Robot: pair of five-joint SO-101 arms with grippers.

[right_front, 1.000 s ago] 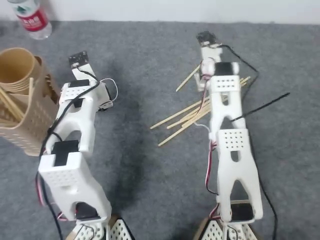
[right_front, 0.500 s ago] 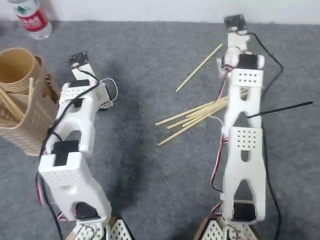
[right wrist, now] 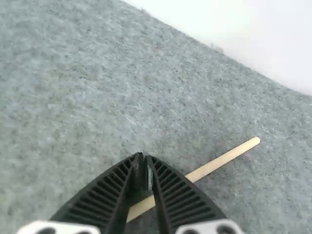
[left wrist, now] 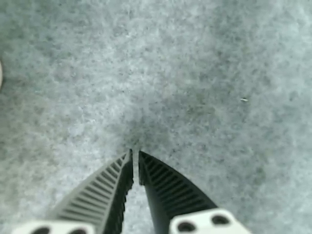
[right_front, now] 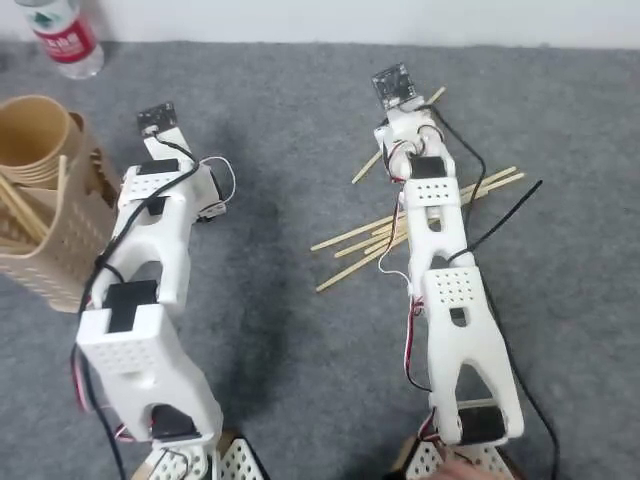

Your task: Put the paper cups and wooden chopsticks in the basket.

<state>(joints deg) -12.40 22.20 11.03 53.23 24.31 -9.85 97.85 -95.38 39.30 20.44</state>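
Observation:
Stacked paper cups [right_front: 35, 135] and a few chopsticks [right_front: 20, 215] stand in the tan basket [right_front: 50, 250] at the left. Beside the basket, my left gripper [left wrist: 135, 152] is shut and holds nothing over bare grey carpet. Several wooden chopsticks [right_front: 360, 245] lie in a loose pile on the carpet, partly under the right arm. One single chopstick [right_front: 368, 167] lies apart, farther back. My right gripper [right wrist: 143, 156] is shut just above this chopstick [right wrist: 222, 157], which runs under the fingers.
A plastic bottle [right_front: 62, 38] lies at the far left corner. The carpet ends at a white wall [right_front: 300, 20] at the back. A black cable [right_front: 505, 215] hangs off the right arm over the pile. Bare carpet lies between the two arms.
The right arm moved a little to the right, then came back left over the single chopstick. The left arm has kept still.

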